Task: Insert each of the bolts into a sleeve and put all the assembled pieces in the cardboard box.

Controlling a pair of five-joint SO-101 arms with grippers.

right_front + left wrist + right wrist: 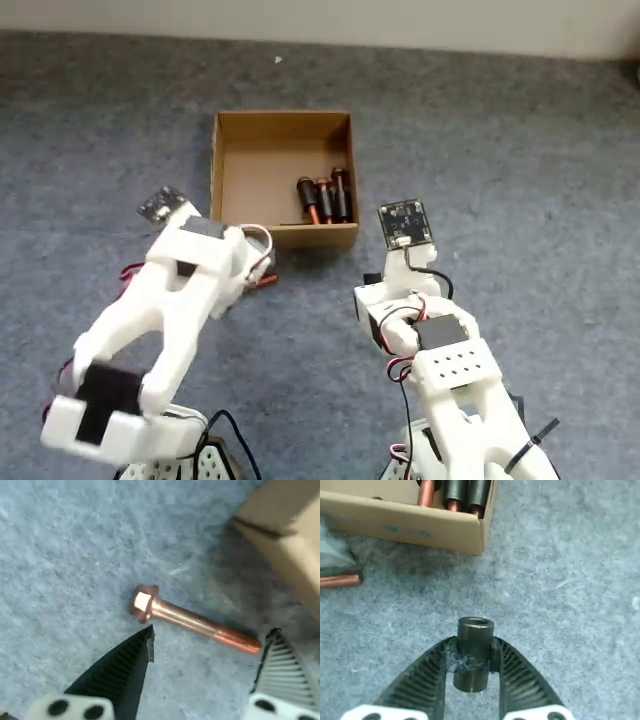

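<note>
Bolt (265, 283) first: in the high view it lay on the grey surface (520, 150), just off the near wall of the cardboard box (310, 236), and my left arm covered most of it. The box sat toward the surface's far edge with three assembled pieces (325, 200) inside.

In my left wrist view the bolt (192, 622) lay flat between my left jaws, which were spread wide and touched nothing. One tip stood by the head and the other by the threaded end. Closing like that would, I judged, pinch it end to end. I should turn the wrist and close across the shank near the head, leaving the thread free.

In my right wrist view my right jaws were clenched on a sleeve (475, 630), its open bore clear of them. I judged that hold sound, and I only needed to keep the bore steady and in line with the bolt.
</note>
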